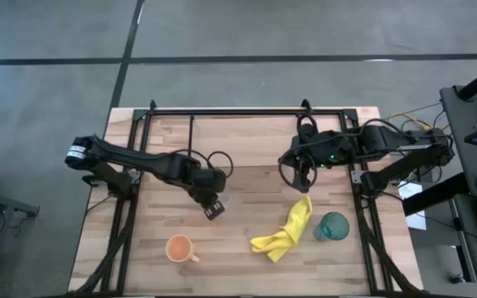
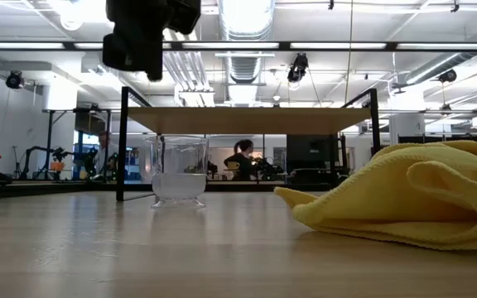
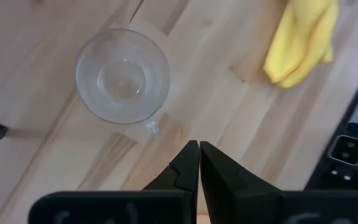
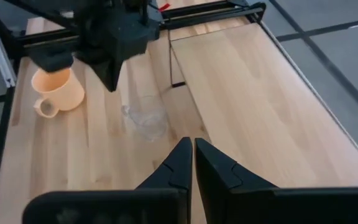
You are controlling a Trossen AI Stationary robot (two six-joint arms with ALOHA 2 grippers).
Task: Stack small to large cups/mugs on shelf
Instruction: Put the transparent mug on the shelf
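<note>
Both grippers hang above the wooden tabletop (image 1: 247,248) with nothing between their fingers. Left gripper (image 1: 214,209) sits over the middle-left of the table, and its wrist view shows the two dark fingers (image 3: 188,168) pressed together, tips just short of the small clear glass cup (image 3: 122,76). That cup stands upright on the tabletop, its little handle turned toward the fingertips; in the low view it stands in front of and below the shelf board (image 2: 247,119), near the left black leg of the frame. Right gripper (image 1: 297,172) hovers near the shelf's right front edge, its fingers (image 4: 185,158) also closed against each other, facing across the table toward the glass cup and the left arm. The shelf carries no vessels. An orange handled mug (image 1: 180,247) rests upright near the table's front edge on the left, and a teal translucent tumbler (image 1: 333,226) stands at the front right, just beside a crumpled yellow cloth (image 1: 288,232). A person (image 2: 241,159) is visible far back in the room.
</note>
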